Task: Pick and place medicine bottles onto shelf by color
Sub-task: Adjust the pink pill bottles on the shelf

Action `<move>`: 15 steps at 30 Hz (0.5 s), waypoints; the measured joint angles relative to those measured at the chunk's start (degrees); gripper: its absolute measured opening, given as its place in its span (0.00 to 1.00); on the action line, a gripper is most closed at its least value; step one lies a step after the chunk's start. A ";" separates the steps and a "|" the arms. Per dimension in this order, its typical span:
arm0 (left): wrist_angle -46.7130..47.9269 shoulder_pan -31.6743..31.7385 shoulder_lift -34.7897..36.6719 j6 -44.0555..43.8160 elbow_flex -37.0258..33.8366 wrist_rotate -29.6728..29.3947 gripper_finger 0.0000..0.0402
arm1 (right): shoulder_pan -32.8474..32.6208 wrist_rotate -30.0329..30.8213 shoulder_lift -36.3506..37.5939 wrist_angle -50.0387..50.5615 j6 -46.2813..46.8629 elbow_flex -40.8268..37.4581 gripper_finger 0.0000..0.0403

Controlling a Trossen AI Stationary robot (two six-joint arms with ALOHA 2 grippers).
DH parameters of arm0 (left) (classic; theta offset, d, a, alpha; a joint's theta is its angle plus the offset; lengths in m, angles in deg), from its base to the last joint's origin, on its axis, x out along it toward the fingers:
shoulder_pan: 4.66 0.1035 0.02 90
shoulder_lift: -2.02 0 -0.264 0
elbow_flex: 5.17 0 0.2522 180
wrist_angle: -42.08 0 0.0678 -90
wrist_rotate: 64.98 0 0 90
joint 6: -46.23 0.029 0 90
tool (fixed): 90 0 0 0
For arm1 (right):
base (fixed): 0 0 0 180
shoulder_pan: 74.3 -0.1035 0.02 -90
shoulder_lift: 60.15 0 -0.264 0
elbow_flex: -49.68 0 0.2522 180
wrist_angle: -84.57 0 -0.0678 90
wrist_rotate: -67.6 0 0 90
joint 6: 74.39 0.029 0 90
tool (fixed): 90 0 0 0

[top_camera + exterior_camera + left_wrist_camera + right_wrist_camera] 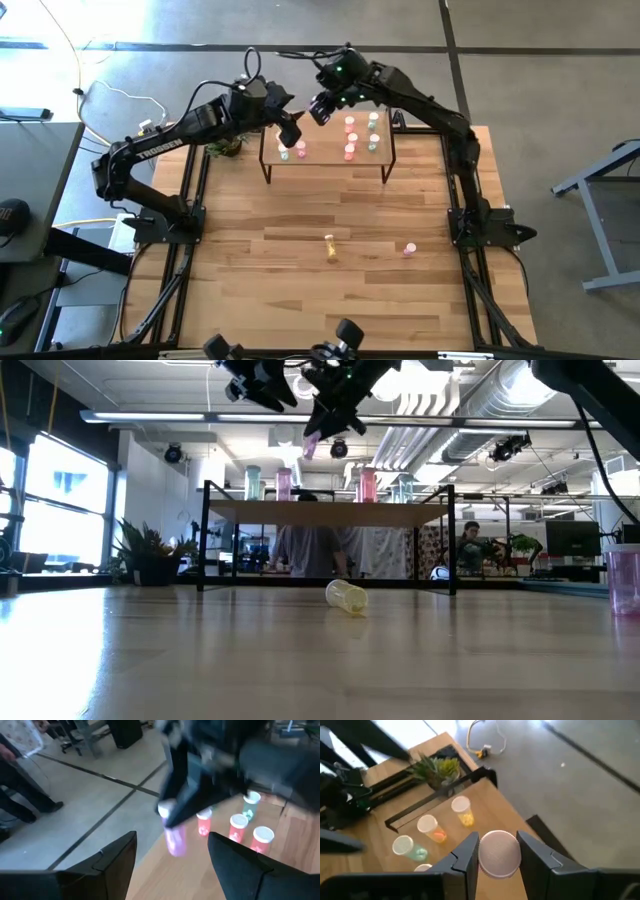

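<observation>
The shelf (pixel 327 165) stands at the table's far middle, with several small bottles upright on its top: some at its left end (pixel 292 151) and pink and green ones toward its right (pixel 350 150). My right gripper (pixel 322 108) is above the shelf's far edge, shut on a pink bottle (pixel 175 840). My left gripper (pixel 290 130) hangs open and empty over the shelf's left end, close beside the right one. A yellow bottle (pixel 330 247) lies on its side on the table, and a pink bottle (pixel 409 249) stands to its right. My right gripper pinches the pink bottle between its two fingers (pixel 467 855), on its sides just below the pale cap (pixel 499 854). The fingers slant down from above. The bottle hangs tilted below them (pixel 311 445), lifted clear above the shelf.
A small green plant (pixel 228 148) stands just left of the shelf. The shelf's black legs (pixel 205 540) stand on the tabletop. The near half of the table holds only the two loose bottles. People stand in the room beyond the table (pixel 310 550).
</observation>
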 joint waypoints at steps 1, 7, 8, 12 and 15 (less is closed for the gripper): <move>0.02 -0.02 0.43 0.02 0.02 -0.48 0.59 | 0.00 -0.65 -0.45 0.09 0.17 0.00 0.25; -0.11 0.07 3.50 0.02 0.02 -1.23 0.59 | -0.70 -1.07 -3.01 0.14 0.06 0.01 0.25; -0.27 0.07 4.05 0.02 0.04 -1.56 0.59 | -0.88 -1.06 -3.47 -0.29 -0.03 0.02 0.25; -0.70 0.07 6.05 0.01 0.07 -1.73 0.59 | -1.66 0.55 -6.09 -0.94 -0.49 0.02 0.25; -0.66 0.07 7.65 0.02 0.07 -1.71 0.59 | -2.36 2.87 -7.49 -2.18 -1.33 0.02 0.25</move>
